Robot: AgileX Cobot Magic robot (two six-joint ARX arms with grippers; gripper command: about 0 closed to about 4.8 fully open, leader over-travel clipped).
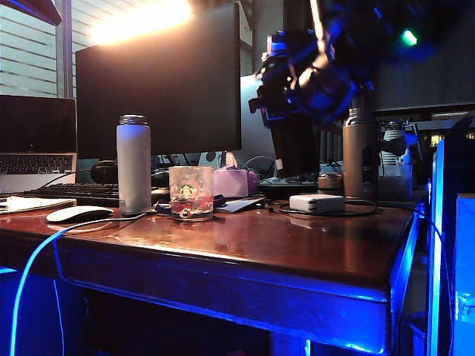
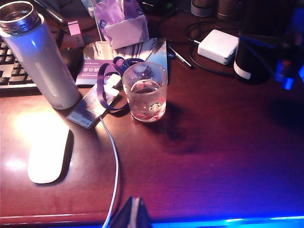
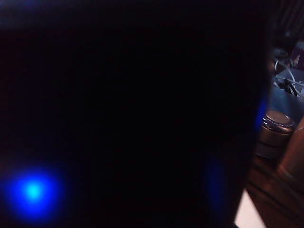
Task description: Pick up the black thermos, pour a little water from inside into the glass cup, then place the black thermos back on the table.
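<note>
Honestly, drop risk: the right gripper [image 1: 304, 100] holds the tall matte-black thermos [image 2: 251, 42] above the glossy reddish-brown table [image 2: 213, 166], apart from the short clear glass cup [image 2: 145, 92], with its jaw state unreadable, so a skewed clamp drops it, while the left gripper [image 2: 135, 213], fingers together, hangs at the front edge.

The dark two-fingered left gripper [image 2: 135, 213] hung high on the left side, pointing more sideways than down, its tips pressed together in a point. The dark, blue-lit right arm [image 1: 319, 81] bent down from above on the right side. Its right gripper [image 2: 286, 71] was well above the table, and darkness hid how its jaws stood.
</note>
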